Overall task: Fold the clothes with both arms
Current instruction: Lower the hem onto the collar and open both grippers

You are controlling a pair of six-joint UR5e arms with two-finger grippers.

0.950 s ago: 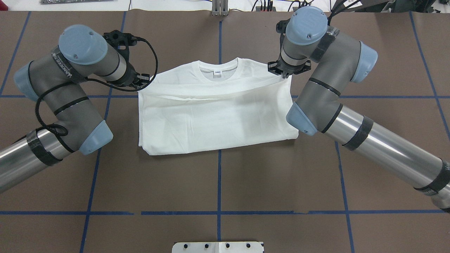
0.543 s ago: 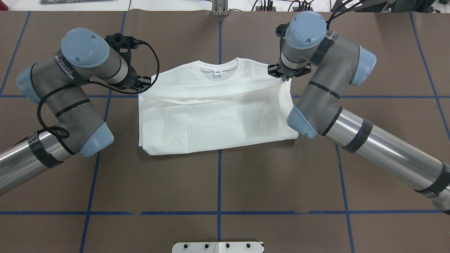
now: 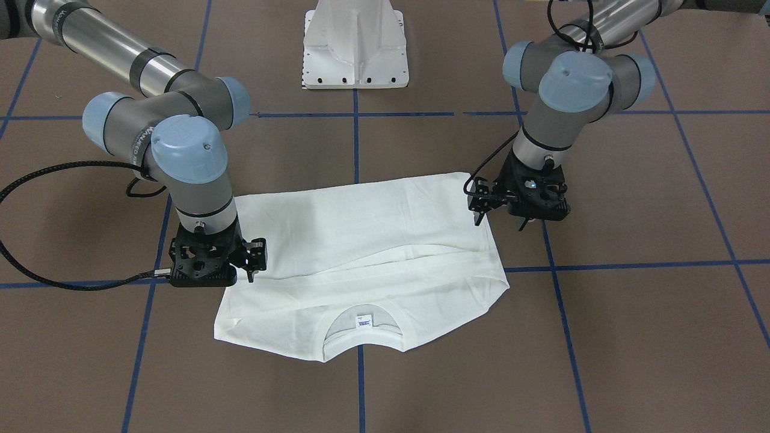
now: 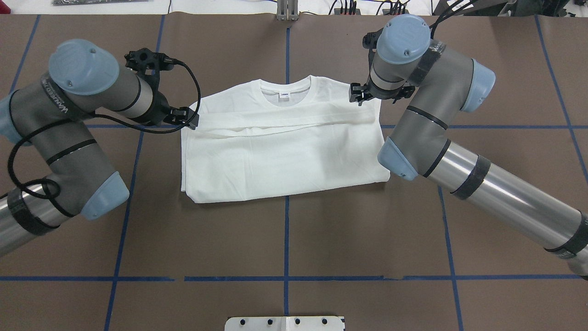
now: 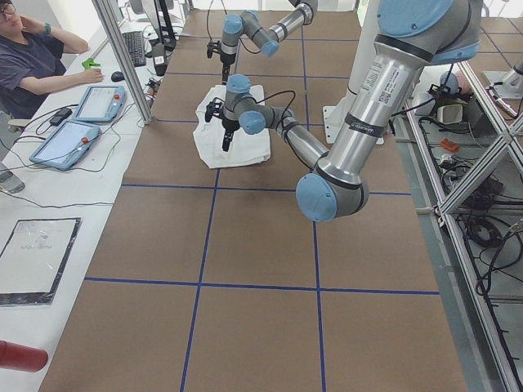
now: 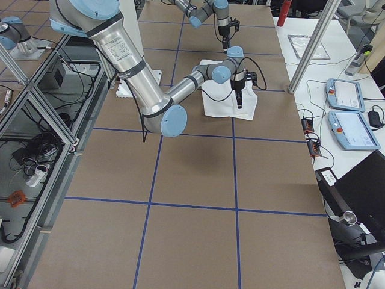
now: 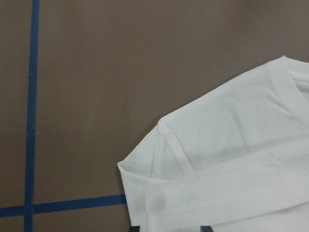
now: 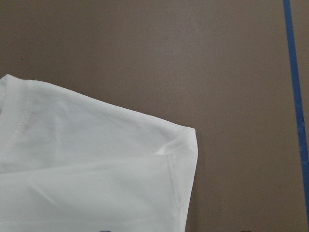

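Straight out from the pedestal point(image 4: 285, 323), the half-folded T-shirt point(image 4: 285, 154) lies crosswise. Its fold edge runs between the left gripper point(image 4: 189, 118), fingers spread, and the right gripper point(image 4: 359, 96), grip unreadable, both equally near.

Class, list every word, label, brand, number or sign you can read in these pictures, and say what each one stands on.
"WAN...": white letters on the black band round the left arm; the rest is blurred.
Band on the right arm: similar lettering, too blurred to read.
Neck label on the white T-shirt: blue and white, print too small to read.
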